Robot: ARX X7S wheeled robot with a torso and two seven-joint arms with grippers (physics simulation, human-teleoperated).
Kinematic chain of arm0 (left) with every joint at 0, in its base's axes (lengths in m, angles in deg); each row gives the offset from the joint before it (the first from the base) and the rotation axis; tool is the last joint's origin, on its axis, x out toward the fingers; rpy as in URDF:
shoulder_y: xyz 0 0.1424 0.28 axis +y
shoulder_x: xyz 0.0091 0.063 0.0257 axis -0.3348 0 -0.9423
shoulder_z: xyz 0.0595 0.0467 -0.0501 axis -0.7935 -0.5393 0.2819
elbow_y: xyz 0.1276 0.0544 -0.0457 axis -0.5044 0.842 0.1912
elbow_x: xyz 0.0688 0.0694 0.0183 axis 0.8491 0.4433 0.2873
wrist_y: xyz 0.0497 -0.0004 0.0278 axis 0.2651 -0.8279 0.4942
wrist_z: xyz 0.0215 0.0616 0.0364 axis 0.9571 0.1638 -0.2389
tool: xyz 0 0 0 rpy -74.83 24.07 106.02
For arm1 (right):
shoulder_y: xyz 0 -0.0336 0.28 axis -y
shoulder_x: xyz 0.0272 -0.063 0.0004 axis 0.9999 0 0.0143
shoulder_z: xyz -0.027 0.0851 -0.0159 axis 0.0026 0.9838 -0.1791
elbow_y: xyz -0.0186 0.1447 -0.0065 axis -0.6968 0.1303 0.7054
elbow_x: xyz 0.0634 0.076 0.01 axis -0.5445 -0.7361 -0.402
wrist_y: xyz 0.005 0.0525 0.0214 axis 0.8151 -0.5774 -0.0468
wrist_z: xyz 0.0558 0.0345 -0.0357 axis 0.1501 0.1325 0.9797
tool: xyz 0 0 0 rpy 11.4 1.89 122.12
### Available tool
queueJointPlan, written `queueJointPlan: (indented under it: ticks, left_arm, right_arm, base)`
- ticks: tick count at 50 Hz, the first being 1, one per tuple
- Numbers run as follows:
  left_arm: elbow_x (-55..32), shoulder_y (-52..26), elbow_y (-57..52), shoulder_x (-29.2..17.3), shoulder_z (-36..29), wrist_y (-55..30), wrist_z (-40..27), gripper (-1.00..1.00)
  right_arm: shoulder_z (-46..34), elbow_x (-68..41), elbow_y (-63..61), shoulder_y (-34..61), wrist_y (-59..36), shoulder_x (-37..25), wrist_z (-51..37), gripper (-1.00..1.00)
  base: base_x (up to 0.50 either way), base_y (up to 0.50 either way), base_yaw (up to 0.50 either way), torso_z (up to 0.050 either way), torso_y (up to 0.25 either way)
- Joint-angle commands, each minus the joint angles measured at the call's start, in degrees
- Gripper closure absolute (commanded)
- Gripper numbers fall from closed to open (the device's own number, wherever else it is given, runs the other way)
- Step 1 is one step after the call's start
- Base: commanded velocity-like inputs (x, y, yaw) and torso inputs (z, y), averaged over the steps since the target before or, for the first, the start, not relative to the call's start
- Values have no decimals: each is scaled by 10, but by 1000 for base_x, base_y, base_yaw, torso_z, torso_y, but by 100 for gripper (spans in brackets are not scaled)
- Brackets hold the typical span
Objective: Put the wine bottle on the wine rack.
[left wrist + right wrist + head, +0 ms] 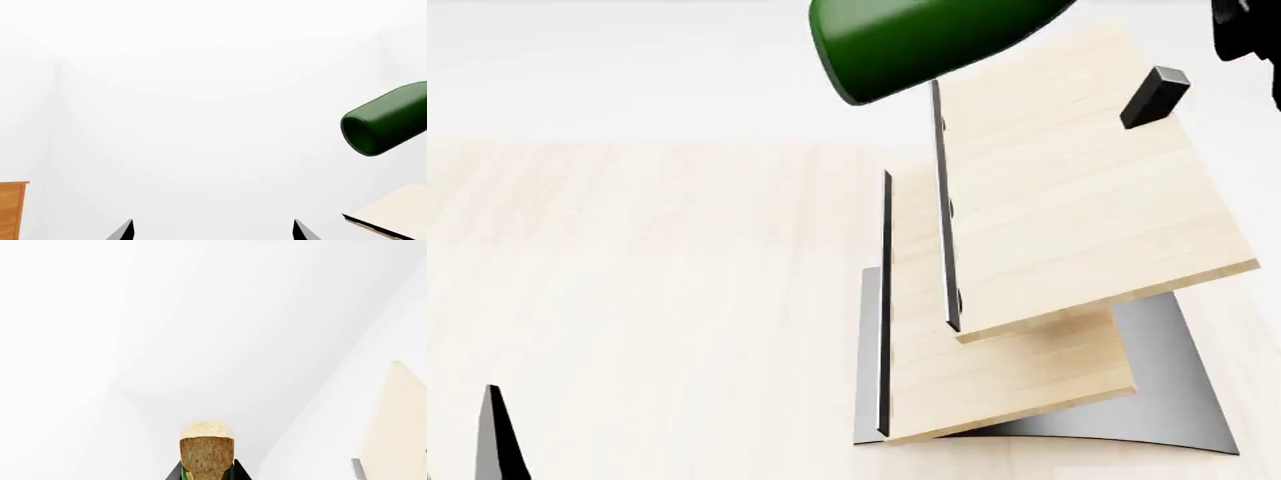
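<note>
Two slanted pale panels make up the wine rack (1054, 230), which fills the centre and right of the head view on the pale wooden table (641, 280). The wine bottle (921, 35) hangs at the top of that frame, tilted, its round green base over the upper panel's left edge and clear of the wood. In the right wrist view the tan cork (207, 452) sits low in the middle, green glass just below it, so the right gripper (207, 475) appears clenched around the neck, though its fingers are barely visible. The left gripper (213, 230) shows only two dark tips spread wide at the bottom of its own view, grasping nothing.

Glass of this kind is likely heavy, rigid, slick and breakable. Held by the neck, the base will tend to swing; a grip nearer the body would steady it.
</note>
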Motion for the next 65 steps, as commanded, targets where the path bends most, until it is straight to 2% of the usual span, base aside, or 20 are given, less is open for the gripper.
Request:
queueJointPlan:
  ticks: [1, 19, 65]
  left_arm:
    - [1, 0, 0, -1, -2, 0, -1, -100]
    - [1, -2, 1, -2, -5, -3, -3, -100]
    - [2, -5, 4, -6, -13, -2, -8, -100]
  right_arm:
    - [29, -2, 11, -5, -1, -25, 11, 100]
    - [30, -19, 27, -20, -37, -50, 32, 100]
    - [42, -21, 44, -87, -37, -69, 68, 100]
  base:
    - [0, 0, 0, 0, 10]
    - [0, 0, 0, 0, 1]
    - [0, 0, 0, 0, 1]
